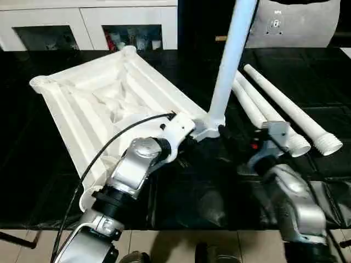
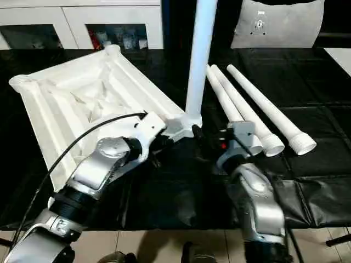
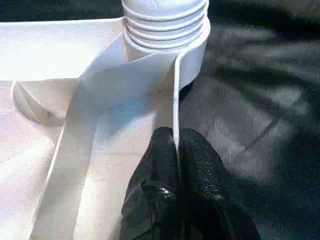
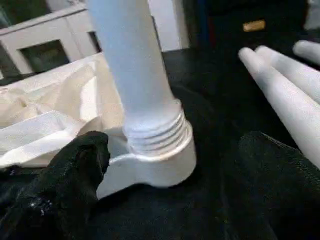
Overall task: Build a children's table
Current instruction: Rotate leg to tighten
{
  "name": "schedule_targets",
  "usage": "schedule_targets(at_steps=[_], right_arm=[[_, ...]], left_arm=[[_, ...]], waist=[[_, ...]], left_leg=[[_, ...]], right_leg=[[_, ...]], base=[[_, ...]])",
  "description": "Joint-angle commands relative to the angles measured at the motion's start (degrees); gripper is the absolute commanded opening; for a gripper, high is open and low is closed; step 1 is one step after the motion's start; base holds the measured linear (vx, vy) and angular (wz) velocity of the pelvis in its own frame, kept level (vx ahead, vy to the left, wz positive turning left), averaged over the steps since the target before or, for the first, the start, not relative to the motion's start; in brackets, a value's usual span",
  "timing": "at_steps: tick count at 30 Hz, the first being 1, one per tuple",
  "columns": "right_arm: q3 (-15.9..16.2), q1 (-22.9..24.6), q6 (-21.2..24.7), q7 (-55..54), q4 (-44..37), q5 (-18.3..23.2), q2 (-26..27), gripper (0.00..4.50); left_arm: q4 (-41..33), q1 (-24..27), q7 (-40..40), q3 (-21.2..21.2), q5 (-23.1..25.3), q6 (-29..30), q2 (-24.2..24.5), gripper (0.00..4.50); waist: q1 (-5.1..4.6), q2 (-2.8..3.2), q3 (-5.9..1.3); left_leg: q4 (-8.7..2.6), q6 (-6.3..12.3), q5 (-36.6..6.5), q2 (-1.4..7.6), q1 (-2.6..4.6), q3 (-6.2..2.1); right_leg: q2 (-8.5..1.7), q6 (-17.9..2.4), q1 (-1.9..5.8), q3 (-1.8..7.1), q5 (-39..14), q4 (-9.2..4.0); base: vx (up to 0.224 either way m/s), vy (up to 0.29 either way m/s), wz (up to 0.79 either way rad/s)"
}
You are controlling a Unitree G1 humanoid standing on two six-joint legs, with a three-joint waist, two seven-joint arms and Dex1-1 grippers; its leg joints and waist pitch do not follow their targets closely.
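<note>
White cabinets (image 1: 88, 24) behind black-covered work surface (image 1: 49, 186), tiled floor (image 1: 164, 246)

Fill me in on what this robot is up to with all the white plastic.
The robot is putting together a children's table. The table top lies upside down on the black surface, ribs up. One leg stands upright in the right-hand corner socket, some thread showing above the socket. The left gripper is shut on the top's thin edge beside that socket. The right gripper stands open around the leg's base, not gripping it. Three more legs lie side by side on the right.
</note>
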Motion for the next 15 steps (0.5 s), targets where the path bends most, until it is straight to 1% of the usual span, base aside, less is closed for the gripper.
schedule_targets(at_steps=[1,2,3,4,5,6,7,8,9,10,11,12,13,14,15], right_arm=[[-0.1,-0.1,0.1,1.0,-0.1,0.6,-0.9,4.48],[-0.2,-0.1,0.4,1.2,0.4,0.7,-1.2,4.48],[-0.3,-0.1,0.4,1.2,0.4,0.7,-1.2,4.48],[0.5,0.1,0.3,1.5,0.5,0.1,-2.1,4.48],[1.1,0.2,0.4,2.1,0.5,-0.1,-2.6,4.48],[2.2,0.5,0.8,2.9,0.2,-0.4,-3.3,4.48],[3.5,0.6,1.3,3.7,0.0,-1.0,-4.1,4.48],[4.5,0.7,1.9,4.6,-0.2,-1.1,-4.6,4.48],[5.0,0.7,2.2,5.0,-0.3,-1.1,-4.7,4.48],[5.2,0.7,2.4,5.3,-0.3,-0.9,-4.7,4.48],[5.3,0.6,2.4,5.3,-0.1,-0.9,-4.6,4.48],[5.7,0.3,2.2,5.1,0.7,-1.1,-4.2,4.48],[6.0,-0.1,1.8,4.8,1.6,-1.3,-4.0,4.48],[6.1,-0.3,1.6,4.5,2.0,-1.6,-3.9,4.48],[6.3,-0.5,1.5,4.3,2.4,-1.8,-4.0,4.48]], left_arm=[[-6.6,-0.5,-0.6,4.5,-4.7,-3.1,0.3,0.27],[-8.3,-0.1,-2.0,4.9,-5.2,-2.1,1.7,0.27],[-8.5,-0.1,-2.3,5.0,-5.2,-1.9,2.0,0.27],[-9.6,0.1,-2.7,5.5,-4.7,-0.7,3.8,0.27],[-10.3,0.3,-3.3,5.8,-4.5,0.2,5.0,0.27],[-11.2,0.6,-4.1,5.7,-3.8,0.7,7.2,0.27],[-12.2,0.9,-5.1,5.6,-3.2,1.4,9.6,0.27],[-13.1,1.3,-5.9,5.6,-2.6,2.2,11.6,0.27],[-13.9,1.7,-6.7,5.6,-2.3,2.9,13.2,0.27],[-14.3,1.9,-7.1,5.6,-2.2,3.3,14.0,0.27],[-15.0,2.3,-7.8,5.3,-2.3,3.6,14.9,0.27],[-16.2,3.4,-8.4,4.5,-2.5,4.4,15.5,0.27],[-17.0,4.4,-8.8,3.5,-2.6,4.9,15.9,0.27],[-17.0,4.6,-8.7,3.0,-2.5,4.9,15.7,0.27],[-16.8,4.7,-8.2,2.5,-2.4,5.0,15.4,0.27]], waist=[[0.49,-1.31,-5.14],[0.46,-1.10,-5.15],[0.47,-1.35,-5.21],[0.53,-1.12,-5.18],[0.52,-1.04,-5.19],[0.47,-0.98,-5.28],[0.39,-0.95,-5.26],[0.35,-1.53,-5.06],[0.36,-1.35,-5.08],[0.25,-1.56,-4.98],[0.39,-1.39,-4.85],[0.50,-1.57,-4.85],[0.67,-1.22,-4.84],[0.74,-1.38,-4.76],[0.93,-1.34,-4.73]], left_leg=[[-3.06,7.69,-6.9,2.10,-0.21,-1.04],[-3.08,7.66,-6.8,2.18,-0.18,-1.04],[-3.11,7.63,-6.8,2.26,-0.14,-1.06],[-3.11,7.53,-6.7,2.32,-0.08,-1.09],[-3.12,7.48,-6.6,2.32,-0.12,-1.11],[-3.20,7.52,-6.1,2.51,-0.17,-1.27],[-3.16,7.69,-5.8,2.44,-0.27,-1.24],[-3.22,7.70,-6.2,2.34,-0.27,-1.15],[-3.22,7.45,-6.1,2.33,-0.33,-1.21],[-3.21,7.43,-6.0,2.28,-0.32,-1.07],[-3.12,7.07,-6.2,2.25,0.15,-0.88],[-3.18,6.87,-6.1,2.31,0.09,-0.93],[-3.31,6.59,-6.0,2.63,0.16,-1.10],[-3.36,6.51,-6.5,2.76,0.38,-1.05],[-3.40,6.30,-6.7,2.86,0.47,-1.02]], right_leg=[[-5.02,-4.1,3.81,2.71,-26.7,-5.04],[-4.94,-4.2,3.63,2.72,-26.8,-5.01],[-4.99,-4.1,3.63,2.74,-26.7,-5.02],[-4.96,-4.3,3.54,2.77,-26.4,-4.87],[-4.89,-4.2,3.57,2.76,-26.0,-4.76],[-4.88,-4.4,3.64,2.82,-24.7,-4.43],[-4.82,-4.4,3.61,2.88,-24.1,-4.38],[-4.86,-4.4,3.57,2.93,-24.4,-4.32],[-4.98,-4.5,3.73,2.98,-24.6,-4.10],[-4.96,-4.3,3.54,3.09,-25.1,-4.25],[-4.89,-4.3,3.15,3.13,-26.1,-4.50],[-4.96,-4.3,3.28,3.13,-26.2,-4.39],[-5.07,-4.6,3.18,3.18,-26.0,-4.16],[-5.00,-4.8,2.92,3.21,-26.2,-4.25],[-4.94,-5.0,2.77,3.32,-25.7,-4.24]], base=[[0.000,0.000,0.00],[0.000,0.000,0.00],[0.000,0.000,0.00],[0.000,0.000,0.00],[0.000,0.000,0.00],[0.000,0.000,0.00],[0.000,0.000,0.00],[0.000,0.000,0.00],[0.000,0.000,0.00],[0.000,0.000,0.00],[0.000,0.000,0.00],[0.000,0.000,0.00],[0.000,0.000,0.00],[0.000,0.000,0.00],[0.000,0.000,0.00]])
